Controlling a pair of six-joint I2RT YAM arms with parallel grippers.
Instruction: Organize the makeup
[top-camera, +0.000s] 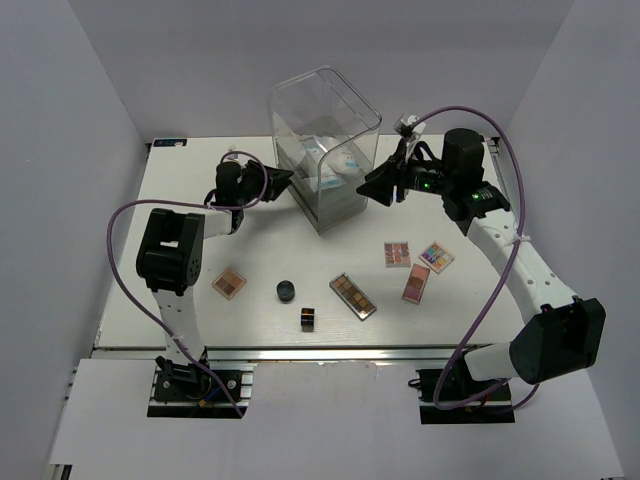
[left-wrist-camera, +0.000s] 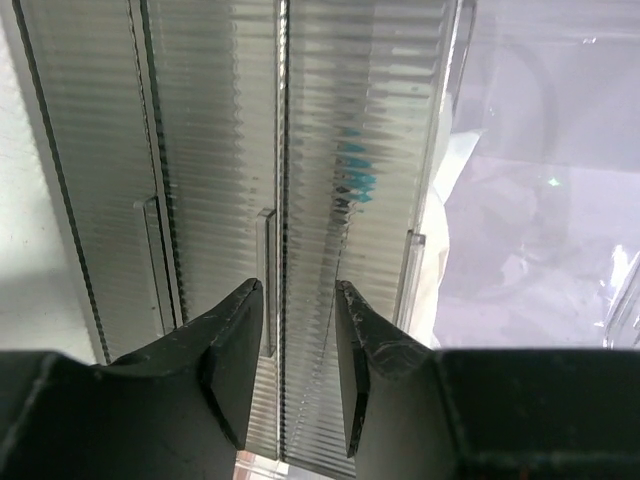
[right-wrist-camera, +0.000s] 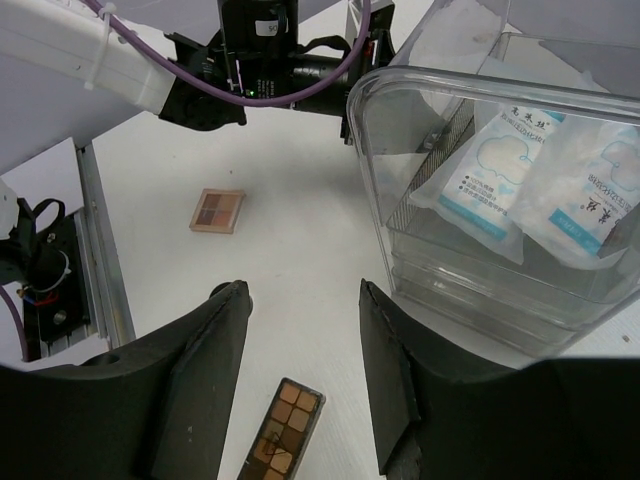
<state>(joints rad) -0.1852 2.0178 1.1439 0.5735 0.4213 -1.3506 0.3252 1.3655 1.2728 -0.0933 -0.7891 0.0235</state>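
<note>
White walls close round the pale surface (top-camera: 480, 320), with my two arms bolted at its near edge. Biggest on it is the clear drawer box (top-camera: 325, 130), standing toward the far side between my two wrists. My left fingers (left-wrist-camera: 235, 340) are close up against its ribbed drawer fronts, parted, with a narrow handle (left-wrist-camera: 265, 280) and a drawer's edge running into the gap between them; I cannot tell whether either tip touches the plastic. My right fingers (right-wrist-camera: 210, 340) hang half open at the box's other side, above the surface, with nothing between them. Two white packets (right-wrist-camera: 500, 170) lie side by side in the box's open top compartment, above the drawers. The rest of the makeup is out on the surface, nearer to me. A long brown palette (top-camera: 353, 296) lies at a slant near the middle. To its right sits a loose cluster of three: a pink-and-brown palette (top-camera: 397, 254), a multicolour palette (top-camera: 435, 257) just beside it, and a pink palette (top-camera: 416, 283) a little nearer to me. A small brown palette (top-camera: 229, 284) lies apart on the left, close to my left arm. Between it and the long one stands the round black jar (top-camera: 287, 291), and just nearer than the jar sits the tiny dark cube (top-camera: 308, 319).
</note>
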